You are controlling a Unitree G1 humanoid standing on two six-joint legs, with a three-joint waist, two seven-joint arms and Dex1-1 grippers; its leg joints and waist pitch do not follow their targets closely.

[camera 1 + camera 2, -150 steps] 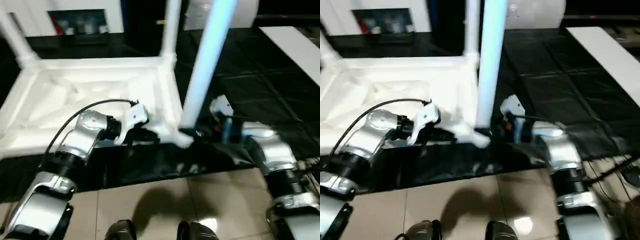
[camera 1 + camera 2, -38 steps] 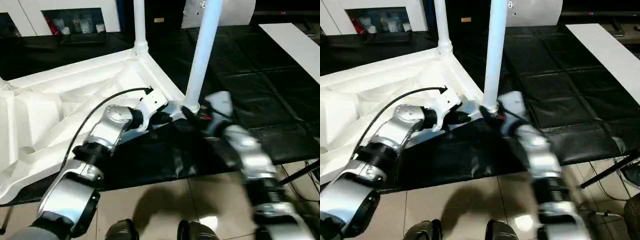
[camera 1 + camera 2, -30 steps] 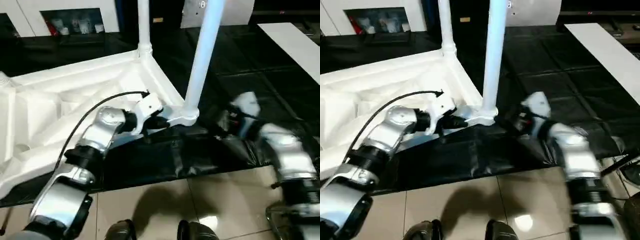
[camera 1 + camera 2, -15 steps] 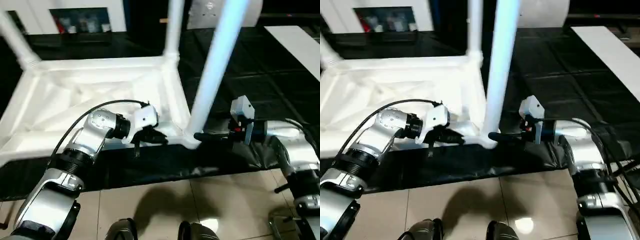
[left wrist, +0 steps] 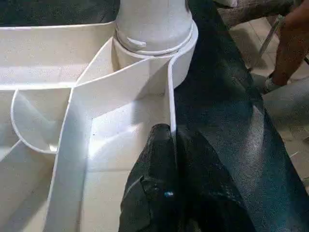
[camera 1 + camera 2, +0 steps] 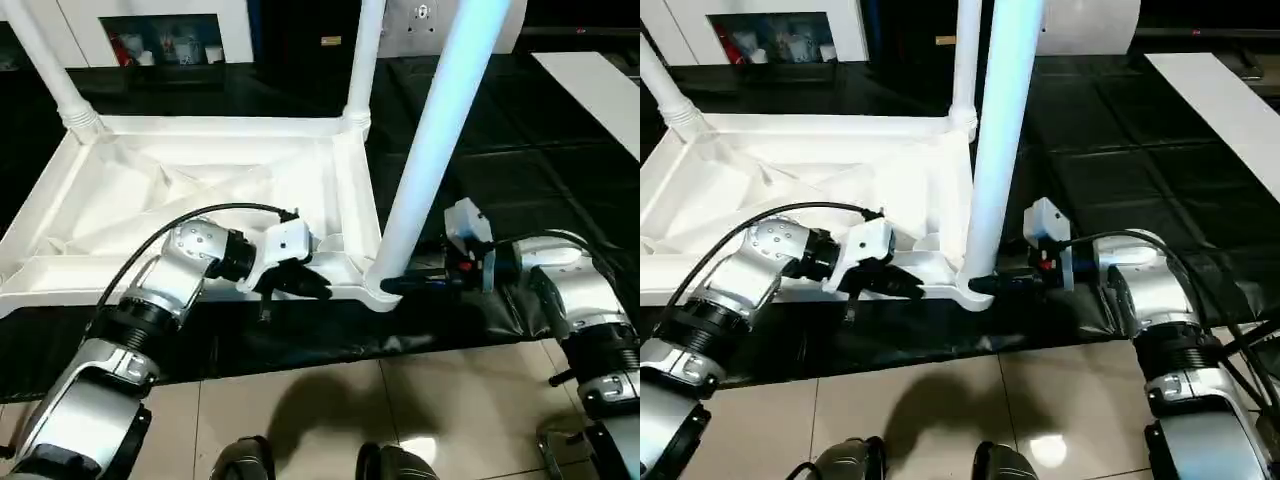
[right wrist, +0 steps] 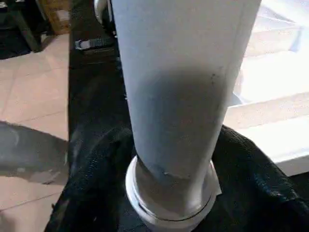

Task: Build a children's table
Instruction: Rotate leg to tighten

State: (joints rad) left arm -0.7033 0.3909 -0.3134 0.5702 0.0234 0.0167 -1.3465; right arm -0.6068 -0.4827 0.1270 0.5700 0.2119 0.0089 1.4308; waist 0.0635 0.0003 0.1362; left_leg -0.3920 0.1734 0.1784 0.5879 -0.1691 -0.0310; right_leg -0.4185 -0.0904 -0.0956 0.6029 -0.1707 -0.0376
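Item: white plastic tabletop [image 6: 200,190], upturned on black-sheeted table [image 6: 520,150]; three white tapered legs [image 6: 440,130] socketed, fourth unseen. Left gripper [image 5: 166,145] jaws clenched on rim; right gripper [image 6: 400,284] jaws astride near leg's base, grip unclear.

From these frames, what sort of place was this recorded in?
Probably an indoor lab or demo room, not a home. The upturned white plastic table top lies on a workbench draped in black sheeting, over a glossy beige tiled floor, with white shelving holding small items behind.
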